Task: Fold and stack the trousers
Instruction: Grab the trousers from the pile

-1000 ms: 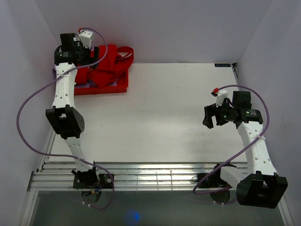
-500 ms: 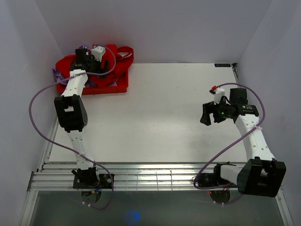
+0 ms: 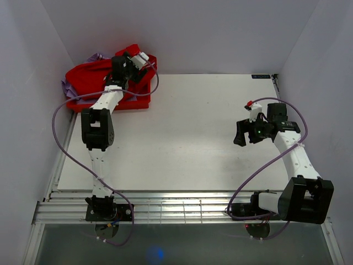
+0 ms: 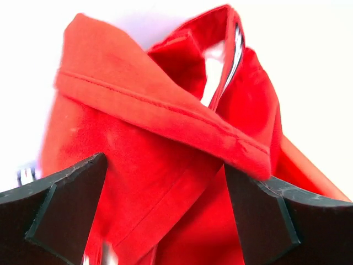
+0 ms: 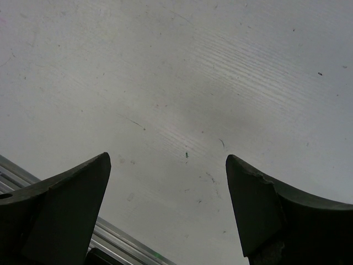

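A wisp of lilac cloth (image 3: 67, 88) is poking out over the left end of the shallow red plastic bin (image 3: 138, 104), and a second bit is showing at the bin's far edge. The bright red cotton trousers (image 3: 88, 74) are lying inside that bin as a crumpled, unfolded heap that is filling it and spilling over its far rim and far right corner. The heap is stretching along the bin's length, left to right in the top view; no leg or waistband is reading clearly, so which way the garment is pointing cannot be told. The left gripper (image 3: 138, 59) is hanging above the bin's right end with its jaws standing wide apart and gripping nothing. In its wrist view a stitched, folded-over hem is slanting from upper left to lower right between the black fingers. Well to the right of the bin, the right gripper (image 3: 241, 138) is hovering over the bare white table (image 3: 193, 127), jaws apart and holding nothing.
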